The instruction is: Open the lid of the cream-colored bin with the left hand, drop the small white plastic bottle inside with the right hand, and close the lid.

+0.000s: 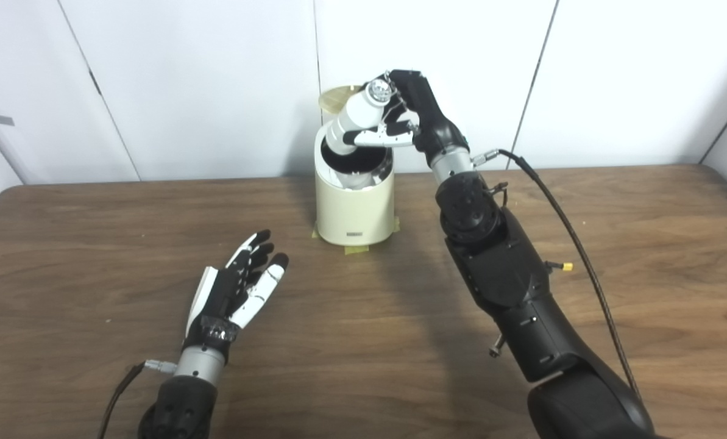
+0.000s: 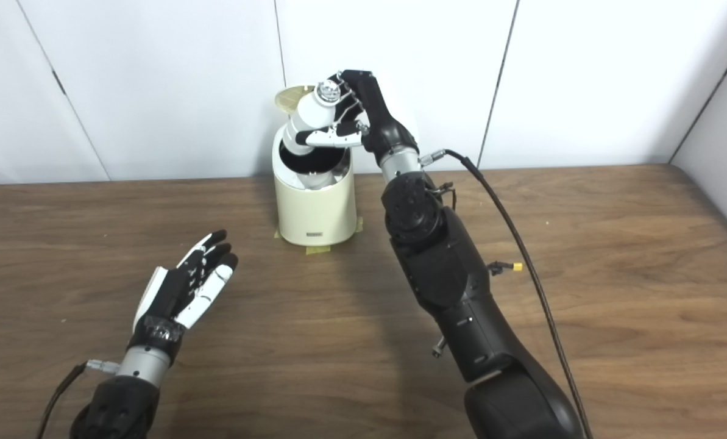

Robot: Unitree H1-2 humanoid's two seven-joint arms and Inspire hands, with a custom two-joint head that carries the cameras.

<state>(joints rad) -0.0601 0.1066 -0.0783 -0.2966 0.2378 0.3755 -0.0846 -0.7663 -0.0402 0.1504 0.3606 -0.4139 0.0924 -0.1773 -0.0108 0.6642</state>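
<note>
Above the open bin (image 1: pixel 354 207), right hand (image 1: pixel 413 110) fingers clasp the tilted bottle (image 1: pixel 354 122); left hand (image 1: pixel 238 286) rests splayed, empty.

A: The surface (image 1: pixel 363 341) looks like dark wood, grain running left to right, with a soft satin sheen.

B: And the bin (image 1: pixel 355 210)?

A: Smooth cream plastic, slightly glossy. Its raised lid (image 1: pixel 334 97) is a darker tan. Matt yellowish tape (image 1: pixel 356 249) shows at its base.

B: The bottle (image 1: pixel 354 119)?

A: Smooth white plastic with a shiny silvery top.

B: The hands?

A: The right hand (image 1: pixel 407 110) and the left hand (image 1: pixel 238 286) have black and white plastic shells, fairly matt, with brushed metal wrist cuffs. The far wall (image 1: pixel 205 79) is flat, matt white panels.
</note>
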